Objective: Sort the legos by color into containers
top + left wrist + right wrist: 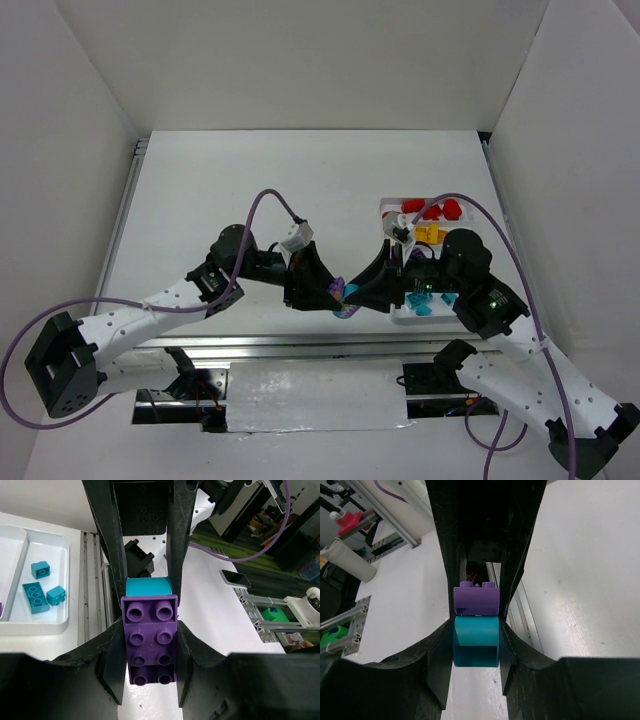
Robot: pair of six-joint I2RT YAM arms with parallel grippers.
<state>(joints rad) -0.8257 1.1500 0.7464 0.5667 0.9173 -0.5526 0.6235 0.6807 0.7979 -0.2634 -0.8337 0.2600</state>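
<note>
Left fingers (107,555) and right fingers (445,555) clamp purple-teal cluster (151,640).

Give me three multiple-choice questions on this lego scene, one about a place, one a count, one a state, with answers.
1. In the left wrist view, the loose teal bricks lie: A) in a tray compartment; B) on the bare table; C) on an arm.
2. They number: A) one; B) three; C) six.
3. The left gripper is: A) wide open; B) shut on the purple brick; C) out of view.
Answers: A, white tray walls surround them; B, three show there; B, its fingers press the brick's sides.
</note>
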